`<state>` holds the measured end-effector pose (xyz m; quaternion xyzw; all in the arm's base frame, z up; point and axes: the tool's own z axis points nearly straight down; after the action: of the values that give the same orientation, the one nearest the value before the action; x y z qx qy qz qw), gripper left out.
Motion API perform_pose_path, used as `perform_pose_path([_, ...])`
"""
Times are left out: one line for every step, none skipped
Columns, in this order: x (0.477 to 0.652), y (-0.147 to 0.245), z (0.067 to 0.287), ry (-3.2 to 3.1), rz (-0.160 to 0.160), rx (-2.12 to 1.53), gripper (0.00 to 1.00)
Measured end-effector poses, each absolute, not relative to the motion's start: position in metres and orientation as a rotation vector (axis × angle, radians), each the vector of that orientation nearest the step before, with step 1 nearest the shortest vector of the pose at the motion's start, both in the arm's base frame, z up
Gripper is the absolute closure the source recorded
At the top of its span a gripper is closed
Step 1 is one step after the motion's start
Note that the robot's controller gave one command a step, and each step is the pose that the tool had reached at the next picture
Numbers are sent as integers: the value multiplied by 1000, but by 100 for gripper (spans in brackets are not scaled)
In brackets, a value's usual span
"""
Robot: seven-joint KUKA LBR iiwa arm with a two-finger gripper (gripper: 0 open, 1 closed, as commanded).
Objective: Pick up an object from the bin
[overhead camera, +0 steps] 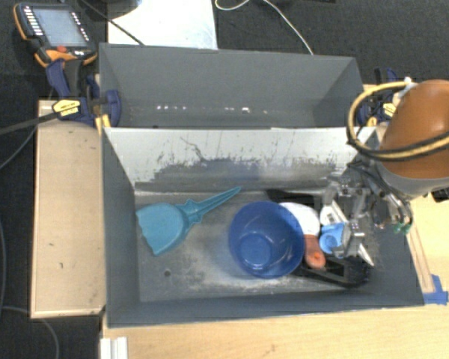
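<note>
My gripper (pixel 353 239) hangs low at the right end of the bin, over a cluster of small things. Just under and beside its fingers lie a small blue round piece (pixel 330 239), an orange piece (pixel 314 256), a white object (pixel 299 215) and a black flat thing (pixel 337 273) along the bin's front right. A blue bowl (pixel 265 239) stands upright just left of them, touching the white object. I cannot make out whether anything sits between the fingers.
A light blue scoop-shaped thing (pixel 173 220) lies at the left of the bin floor, its handle pointing right towards the bowl. The arm with its orange cover and cables stands over the bin's right wall.
</note>
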<state>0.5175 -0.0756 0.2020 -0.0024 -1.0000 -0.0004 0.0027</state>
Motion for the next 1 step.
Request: perform_pose_path([519, -75, 207, -3145, 0, -1, 0])
